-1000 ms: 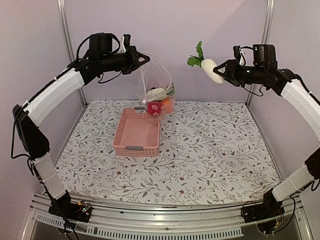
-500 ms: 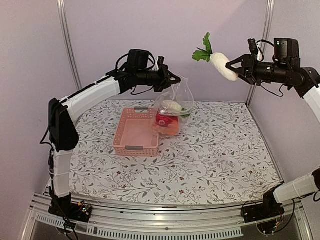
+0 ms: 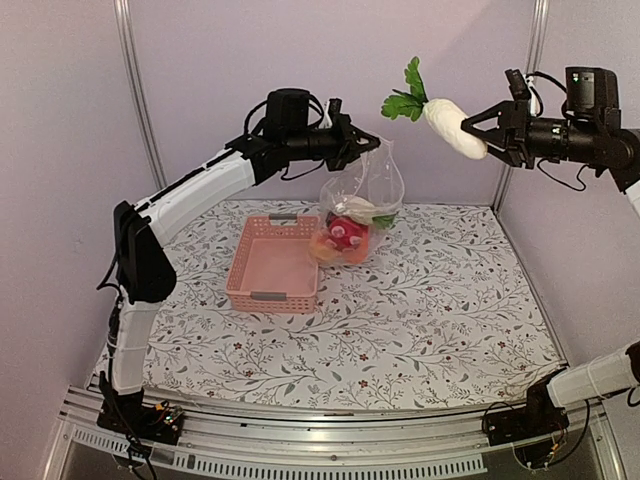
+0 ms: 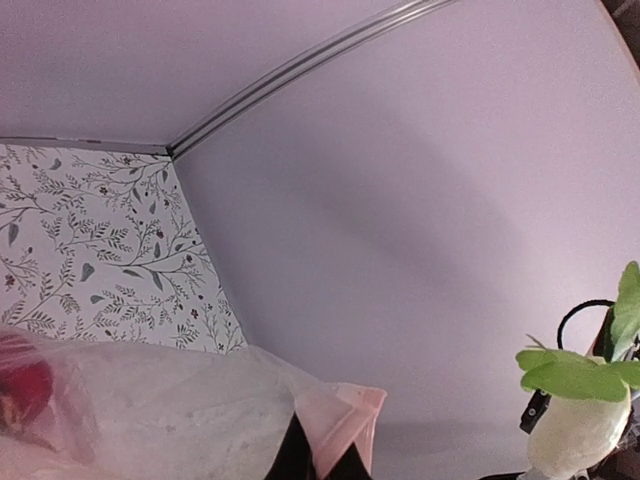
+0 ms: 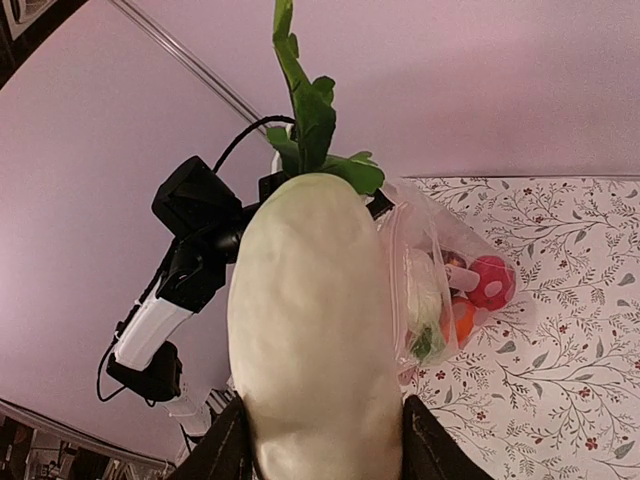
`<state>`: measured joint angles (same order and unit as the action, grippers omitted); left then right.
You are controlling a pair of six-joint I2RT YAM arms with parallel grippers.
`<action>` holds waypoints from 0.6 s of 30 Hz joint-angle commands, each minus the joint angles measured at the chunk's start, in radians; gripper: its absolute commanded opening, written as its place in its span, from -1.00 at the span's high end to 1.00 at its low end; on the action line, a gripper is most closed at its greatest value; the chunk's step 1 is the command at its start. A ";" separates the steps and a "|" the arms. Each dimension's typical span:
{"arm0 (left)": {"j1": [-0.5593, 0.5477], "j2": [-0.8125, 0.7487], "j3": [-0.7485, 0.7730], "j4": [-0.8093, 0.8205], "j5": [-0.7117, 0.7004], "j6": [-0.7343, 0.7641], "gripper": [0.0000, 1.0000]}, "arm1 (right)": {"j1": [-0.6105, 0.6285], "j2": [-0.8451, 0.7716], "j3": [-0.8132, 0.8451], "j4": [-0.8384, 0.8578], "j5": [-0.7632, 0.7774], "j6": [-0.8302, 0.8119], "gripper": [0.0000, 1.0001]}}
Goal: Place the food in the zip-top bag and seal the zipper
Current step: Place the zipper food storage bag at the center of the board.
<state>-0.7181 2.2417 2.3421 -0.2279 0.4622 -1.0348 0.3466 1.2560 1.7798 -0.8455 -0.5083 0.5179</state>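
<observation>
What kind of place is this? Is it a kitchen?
Probably a robot testing booth, not a kitchen. It has plain purple walls with metal posts, a robot left arm and right arm, and a toy radish rather than real food.

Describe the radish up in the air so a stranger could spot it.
High on the right, against the lilac back wall, the right gripper reaches in. Its fingers clamp a white radish with green leaves in mid-air. The only other radish lies inside the zip-top bag.
</observation>
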 commanded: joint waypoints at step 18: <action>0.023 -0.057 -0.153 -0.122 -0.150 0.046 1.00 | 0.003 0.078 0.049 -0.045 0.018 0.007 0.59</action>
<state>-0.7063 2.2501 2.2868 -0.1844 0.3862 -1.0973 0.3466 1.3293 1.8652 -0.8680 -0.5220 0.5240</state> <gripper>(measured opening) 0.004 0.445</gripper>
